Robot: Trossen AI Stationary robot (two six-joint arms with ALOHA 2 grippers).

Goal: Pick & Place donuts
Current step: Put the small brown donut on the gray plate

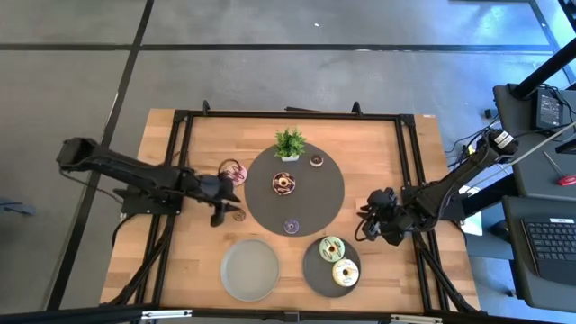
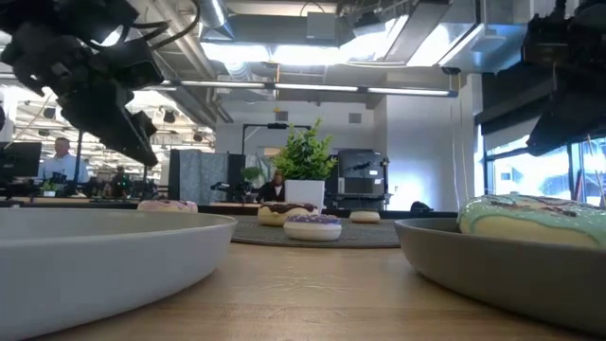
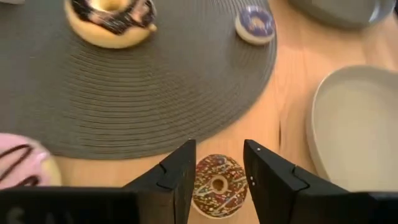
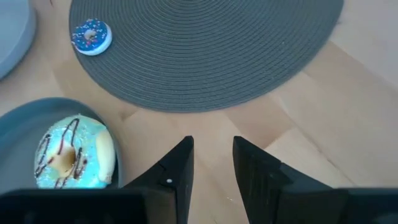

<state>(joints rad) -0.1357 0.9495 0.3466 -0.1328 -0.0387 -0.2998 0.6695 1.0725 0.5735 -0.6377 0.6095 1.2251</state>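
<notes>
In the left wrist view, the pink donut (image 3: pixel 22 167) with dark stripes is cut off by the picture's edge, and so is the empty grey plate (image 3: pixel 354 130). In the low view, the near plate's (image 2: pixel 104 251) rim hides most of the table behind it. The small donut (image 1: pixel 317 161) at the mat's far edge is too small to tell its icing.
</notes>
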